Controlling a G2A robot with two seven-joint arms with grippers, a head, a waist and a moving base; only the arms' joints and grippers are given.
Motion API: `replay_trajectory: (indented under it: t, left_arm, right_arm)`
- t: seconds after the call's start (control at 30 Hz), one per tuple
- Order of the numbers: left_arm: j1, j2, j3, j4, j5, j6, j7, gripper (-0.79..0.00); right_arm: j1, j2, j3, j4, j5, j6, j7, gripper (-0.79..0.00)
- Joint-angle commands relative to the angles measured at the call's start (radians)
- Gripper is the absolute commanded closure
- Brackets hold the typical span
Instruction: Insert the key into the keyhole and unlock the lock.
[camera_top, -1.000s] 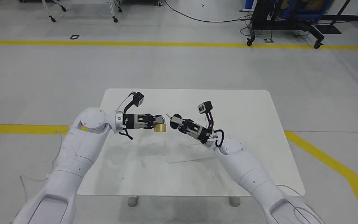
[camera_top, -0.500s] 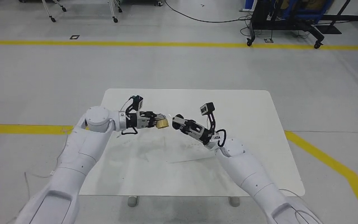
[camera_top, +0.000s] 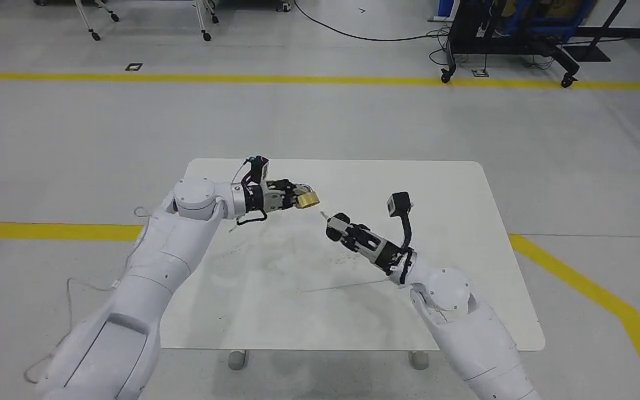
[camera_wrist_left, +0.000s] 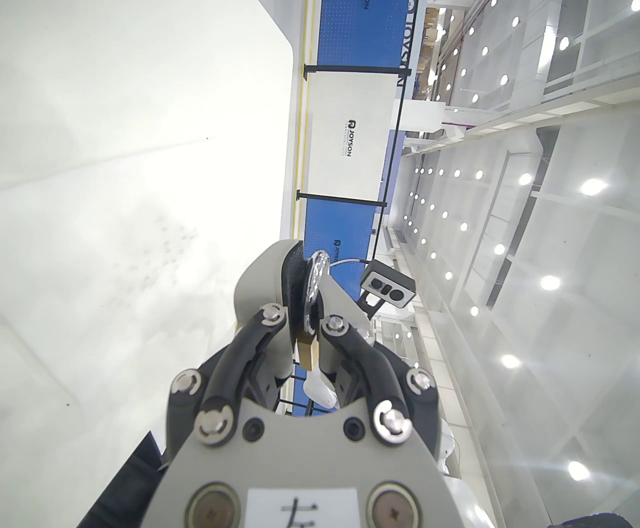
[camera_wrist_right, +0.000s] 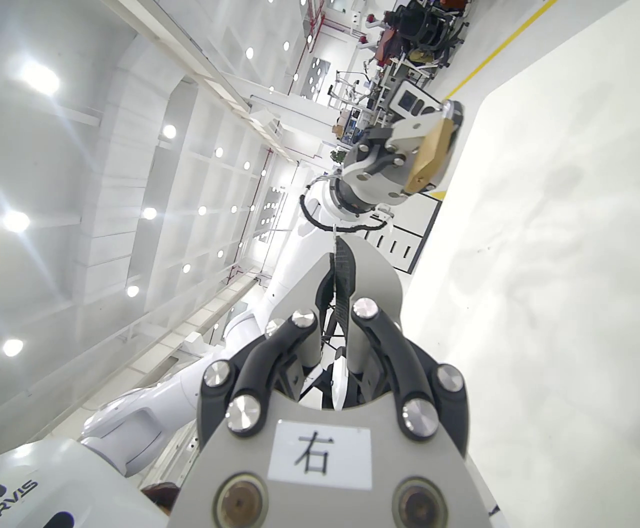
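My left gripper (camera_top: 297, 198) is shut on a brass padlock (camera_top: 307, 199) and holds it above the far left part of the white table (camera_top: 450, 190). In the left wrist view the brass body (camera_wrist_left: 309, 353) sits between the shut fingers, and the silver shackle (camera_wrist_left: 318, 272) shows at their tips. My right gripper (camera_top: 334, 225) hovers a short way right of and nearer than the lock. It is shut on a thin key (camera_wrist_right: 334, 234) whose tip points toward the lock. The right wrist view shows the padlock (camera_wrist_right: 431, 150) ahead, apart from the key.
The table's near half and right side are bare. A yellow floor line (camera_top: 300, 78) runs behind the table, and dark equipment carts (camera_top: 510, 40) stand far back right.
The left gripper has carried the padlock farther back and to the right. The right gripper has drawn back toward the near right, so the gap between key and lock has widened.
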Motion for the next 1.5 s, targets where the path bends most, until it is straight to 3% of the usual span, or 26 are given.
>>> replay_trajectory:
  t: [0.0, 0.1, 0.23, 0.43, 0.57, 0.67, 0.8, 1.03, 1.47]
  left_arm:
    - [0.000, 0.000, 0.000, 0.000, 0.000, 0.000, 0.000, 0.000]
    - [0.004, 0.000, 0.001, -0.003, 0.003, -0.002, 0.006, 0.000]
    - [0.082, 0.007, -0.038, -0.043, -0.062, -0.067, 0.027, 0.000]
    - [0.151, 0.013, -0.095, -0.084, -0.166, -0.177, -0.008, 0.000]
    - [0.159, 0.009, -0.098, -0.088, -0.175, -0.184, 0.000, 0.000]
    - [0.171, 0.005, -0.099, -0.077, -0.199, -0.152, 0.020, 0.000]
    - [0.179, 0.004, -0.105, -0.082, -0.195, -0.132, 0.046, 0.000]
    - [0.207, 0.016, -0.130, -0.149, -0.157, -0.120, 0.066, 0.000]
    - [0.266, 0.044, -0.183, -0.267, -0.063, -0.051, 0.104, 0.000]
  right_arm:
    - [0.001, 0.000, 0.000, 0.008, 0.000, -0.001, 0.000, 0.000]
    - [0.001, 0.000, 0.000, 0.008, 0.000, -0.001, 0.000, 0.000]
    - [0.007, -0.005, -0.036, 0.017, -0.004, 0.007, -0.004, 0.000]
    - [-0.053, -0.009, -0.087, -0.137, -0.270, 0.066, -0.239, 0.000]
    - [-0.122, -0.009, -0.130, -0.243, -0.493, 0.197, -0.357, 0.000]
    - [-0.123, -0.018, -0.180, -0.270, -0.573, 0.322, -0.410, 0.000]
    - [-0.088, -0.034, -0.236, -0.248, -0.586, 0.407, -0.443, 0.000]
    - [-0.042, -0.057, -0.260, -0.214, -0.508, 0.468, -0.490, 0.000]
    - [-0.044, -0.066, -0.249, -0.224, -0.505, 0.493, -0.505, 0.000]
